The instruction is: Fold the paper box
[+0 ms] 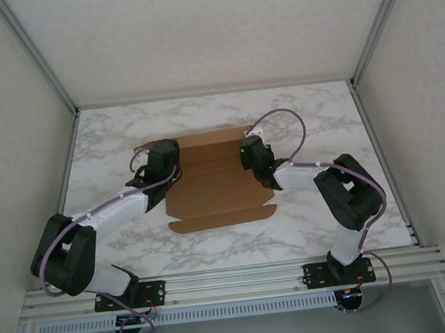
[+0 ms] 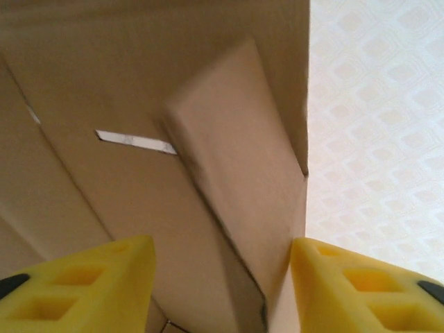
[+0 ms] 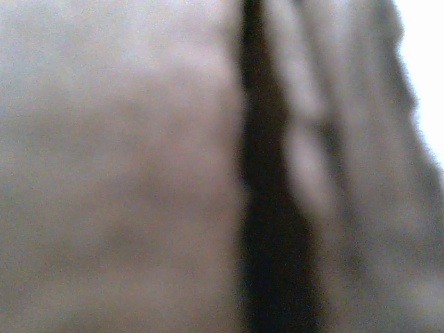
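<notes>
The left gripper [image 2: 220,260] stands with its yellow fingers [image 2: 90,284] apart, about half wide. In the left wrist view a raised flap [image 2: 236,173] of the paper box [image 1: 217,187] comes down between them, close to the right-hand finger. I cannot tell if it touches that finger. Beside the flap there is a narrow slot [image 2: 135,141] in the cardboard.

The right gripper [image 1: 253,157] is closed and sits at the right edge of the box. Its own camera gives only blurred brown cardboard very near, so I cannot tell if it pinches the cardboard.

The box lies mostly flat and open in the middle of the marble table [image 1: 321,116], between the two grippers.
</notes>
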### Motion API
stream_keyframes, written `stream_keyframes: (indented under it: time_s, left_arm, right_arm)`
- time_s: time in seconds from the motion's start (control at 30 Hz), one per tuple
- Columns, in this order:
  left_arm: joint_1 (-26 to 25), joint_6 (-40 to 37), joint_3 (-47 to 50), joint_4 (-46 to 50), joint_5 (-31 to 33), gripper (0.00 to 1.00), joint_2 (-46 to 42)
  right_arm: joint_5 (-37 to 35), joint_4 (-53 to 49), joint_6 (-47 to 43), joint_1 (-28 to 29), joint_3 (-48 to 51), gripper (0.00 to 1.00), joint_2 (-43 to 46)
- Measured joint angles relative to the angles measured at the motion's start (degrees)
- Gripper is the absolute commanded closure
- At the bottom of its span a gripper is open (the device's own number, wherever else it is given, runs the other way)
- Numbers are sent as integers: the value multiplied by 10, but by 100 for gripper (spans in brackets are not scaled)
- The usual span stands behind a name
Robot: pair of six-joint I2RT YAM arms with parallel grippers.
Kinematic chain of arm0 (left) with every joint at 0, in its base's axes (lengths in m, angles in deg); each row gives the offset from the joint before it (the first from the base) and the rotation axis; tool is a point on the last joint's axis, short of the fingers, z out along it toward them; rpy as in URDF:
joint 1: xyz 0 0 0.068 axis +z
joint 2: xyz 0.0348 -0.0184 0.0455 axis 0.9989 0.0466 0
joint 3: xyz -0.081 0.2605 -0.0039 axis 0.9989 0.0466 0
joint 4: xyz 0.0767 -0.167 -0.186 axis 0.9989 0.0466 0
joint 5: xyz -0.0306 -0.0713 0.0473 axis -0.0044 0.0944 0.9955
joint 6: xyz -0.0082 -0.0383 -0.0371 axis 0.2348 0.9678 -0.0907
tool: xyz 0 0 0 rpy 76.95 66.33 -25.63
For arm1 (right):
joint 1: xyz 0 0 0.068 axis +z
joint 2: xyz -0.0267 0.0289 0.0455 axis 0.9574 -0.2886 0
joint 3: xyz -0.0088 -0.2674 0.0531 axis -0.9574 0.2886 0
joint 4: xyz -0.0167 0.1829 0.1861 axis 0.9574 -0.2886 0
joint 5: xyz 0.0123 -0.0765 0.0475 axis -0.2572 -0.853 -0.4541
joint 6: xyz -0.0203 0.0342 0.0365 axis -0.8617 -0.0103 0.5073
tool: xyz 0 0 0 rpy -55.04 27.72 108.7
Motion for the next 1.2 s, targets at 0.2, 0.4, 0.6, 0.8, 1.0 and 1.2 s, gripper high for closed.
stream_keyframes:
  time_s: [0.2,0.4,0.6,0.8,1.0,1.2]
  left_arm:
    - [-22,-109,-7,55,-17,40,-20]
    - [-52,-245,-10,156,-20,40,-125]
    - [-20,-414,-31,227,-40,33,-247]
    - [106,-524,-127,245,-193,42,-182]
    - [120,-581,-179,254,-349,42,-12]
    - [120,-602,-195,279,-389,43,38]
  right_arm:
    - [10,1,-1,-22,24,95,23]
    - [20,4,-2,-35,43,96,40]
    - [24,2,-2,-40,47,96,44]
    - [31,-1,-3,-40,47,96,47]
    - [43,0,-14,-44,49,96,49]
    - [63,9,-17,-52,53,96,50]
